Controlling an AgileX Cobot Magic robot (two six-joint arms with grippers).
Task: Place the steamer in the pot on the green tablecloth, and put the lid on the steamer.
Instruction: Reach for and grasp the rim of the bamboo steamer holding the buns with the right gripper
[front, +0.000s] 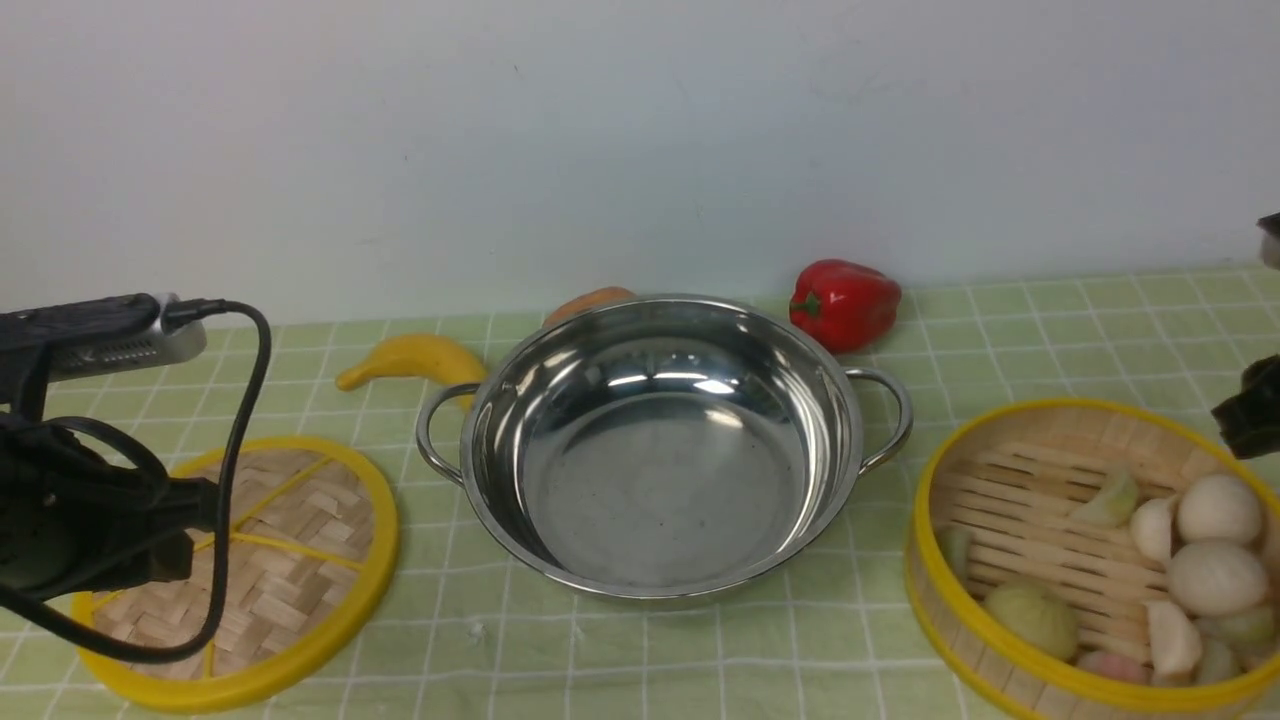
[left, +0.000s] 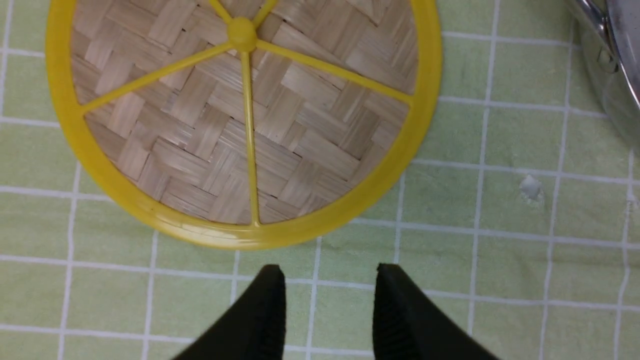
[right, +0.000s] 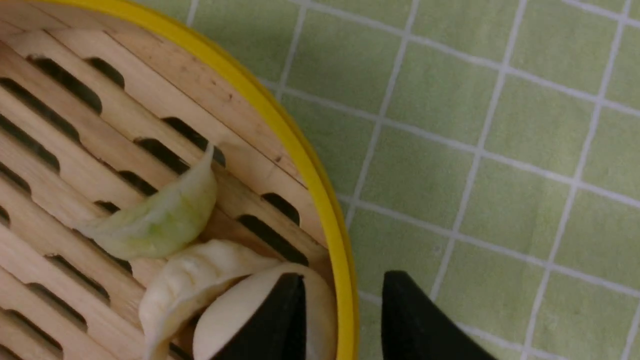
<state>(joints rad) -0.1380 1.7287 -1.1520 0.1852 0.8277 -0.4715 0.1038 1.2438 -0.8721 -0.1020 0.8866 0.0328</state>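
**Front view:** a wide, shallow pot (front: 660, 480) of mirror-bright steel stands empty at the middle of a pale green tablecloth (front: 1000, 330) ruled with a white grid. Its two loop handles point left and right, so the handle line runs across the scene. The lid (front: 290, 560), a flat disc of woven bamboo strips with a thick yellow rim and thin yellow spokes, lies flat to the left of the pot and apart from it. The left arm (front: 70, 520) and its black cable (front: 245, 400) partly hide it. The steamer (front: 1080, 408), a round basket with a low wooden wall, yellow rim and slatted floor, sits open side up on the cloth to the right of the pot. It holds white buns (front: 1218, 508) and pale green dumplings (right: 155, 225). A banana (front: 410, 358), lying lengthwise left to right, and a red pepper (front: 845, 303) rest at the far side. Only the wrist views show the claws clearly. **Left wrist view:** the left claw (left: 327, 272) hovers over bare cloth just beside the lid's rim, its black fingers moderately parted and holding nothing. **Right wrist view:** the right claw (right: 345, 282) straddles the steamer's yellow rim, narrowly parted, with one finger above a bun inside and the other above the cloth outside. It does not touch the rim.
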